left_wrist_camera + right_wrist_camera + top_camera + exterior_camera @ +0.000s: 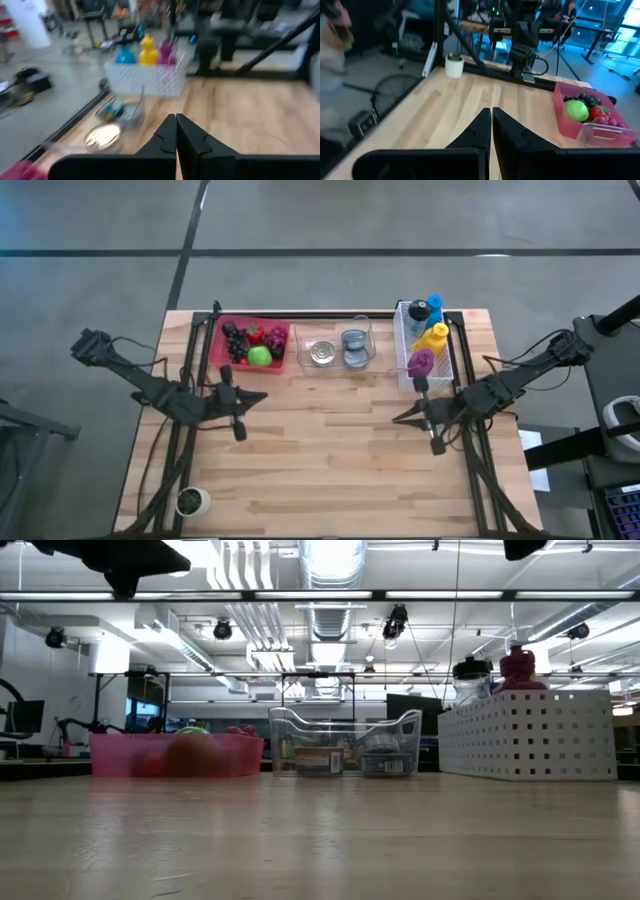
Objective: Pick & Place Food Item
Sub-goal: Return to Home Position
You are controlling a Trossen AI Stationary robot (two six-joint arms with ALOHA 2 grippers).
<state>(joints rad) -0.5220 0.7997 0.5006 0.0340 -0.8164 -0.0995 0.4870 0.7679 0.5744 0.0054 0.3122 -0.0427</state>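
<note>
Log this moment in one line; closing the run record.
left tool shut, empty | right tool shut, empty | pink bin holds fruit

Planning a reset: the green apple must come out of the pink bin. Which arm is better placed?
Left, most likely. The left gripper, shut and empty, sits just in front of the pink bin holding the green apple. The right gripper, also shut, is across the table by the white basket.

In the left wrist view the clear bin (134, 111) and its cans (102, 135) are smeared. The low view's top edge cuts off the left arm (120, 565) and right arm (525, 548). The pink bin (110, 755) dims its fruit (190, 752).
</note>
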